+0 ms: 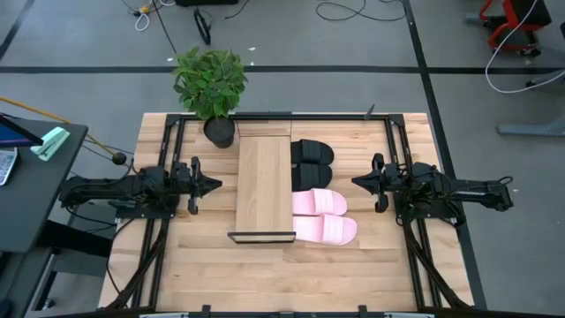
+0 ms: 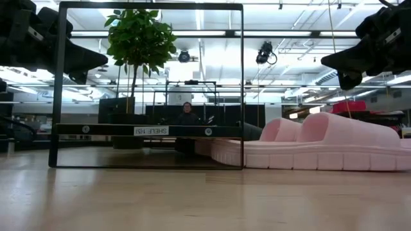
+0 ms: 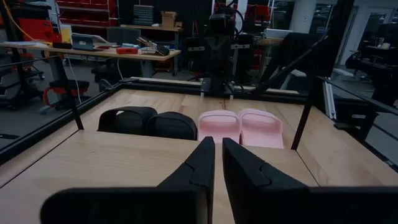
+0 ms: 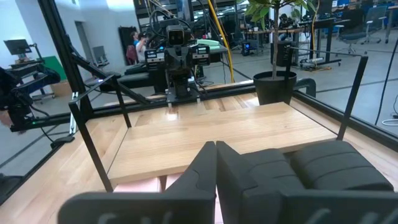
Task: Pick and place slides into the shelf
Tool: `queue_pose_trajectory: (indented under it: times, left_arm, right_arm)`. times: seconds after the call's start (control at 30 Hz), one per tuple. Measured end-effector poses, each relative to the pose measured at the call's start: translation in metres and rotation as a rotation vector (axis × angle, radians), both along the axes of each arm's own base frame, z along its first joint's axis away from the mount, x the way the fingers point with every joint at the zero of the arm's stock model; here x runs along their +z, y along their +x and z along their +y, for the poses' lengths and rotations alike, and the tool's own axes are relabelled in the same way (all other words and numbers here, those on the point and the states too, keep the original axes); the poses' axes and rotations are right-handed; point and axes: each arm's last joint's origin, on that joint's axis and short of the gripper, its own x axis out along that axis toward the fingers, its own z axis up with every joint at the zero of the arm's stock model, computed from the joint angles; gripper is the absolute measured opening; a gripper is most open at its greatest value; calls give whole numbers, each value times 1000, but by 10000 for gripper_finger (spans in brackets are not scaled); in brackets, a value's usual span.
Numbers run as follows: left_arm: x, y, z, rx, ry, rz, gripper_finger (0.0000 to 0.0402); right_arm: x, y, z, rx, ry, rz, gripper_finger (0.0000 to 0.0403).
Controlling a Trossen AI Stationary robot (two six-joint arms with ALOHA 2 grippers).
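The shelf [image 1: 264, 181], a long light-wood board in a thin black frame, lies in the middle of the table. To its right the black pair of slides [image 1: 312, 157] and the pink pair [image 1: 323, 216] rest on their soles on the tabletop, the black pair nearer the far edge. My left gripper [image 1: 217, 184] hovers shut to the left of the shelf, pointing at it. My right gripper [image 1: 355, 182] hovers shut to the right of the slides, pointing at them. The left wrist view looks across the board to the black slides [image 3: 146, 121] and pink slides [image 3: 240, 127].
A potted plant [image 1: 212, 87] stands at the far end of the shelf. Black rails [image 1: 168, 159] run along both table sides under the arms. A dark side table [image 1: 35, 177] stands off the left edge. Bare planks [image 1: 265, 274] lie toward the near edge.
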Motion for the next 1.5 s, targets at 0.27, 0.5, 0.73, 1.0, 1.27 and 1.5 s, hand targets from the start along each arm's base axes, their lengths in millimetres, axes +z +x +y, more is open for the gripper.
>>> queue_pose_trajectory:
  times: [0.27,0.5,0.73,1.0,1.27,1.5]
  left_arm:
    - [0,0,0,0,0,0,29]
    - [0,0,0,0,0,0,27]
    - [0,0,0,0,0,0,37]
    - [0,0,0,0,0,0,35]
    - [0,0,0,0,0,0,23]
    - [0,0,0,0,0,0,31]
  right_arm:
    - [0,0,0,0,0,0,5]
    - [0,0,0,0,0,0,5]
    - [0,0,0,0,0,0,5]
    - [0,0,0,0,0,0,5]
    - [0,0,0,-1,0,0,5]
    - [0,0,0,0,0,0,5]
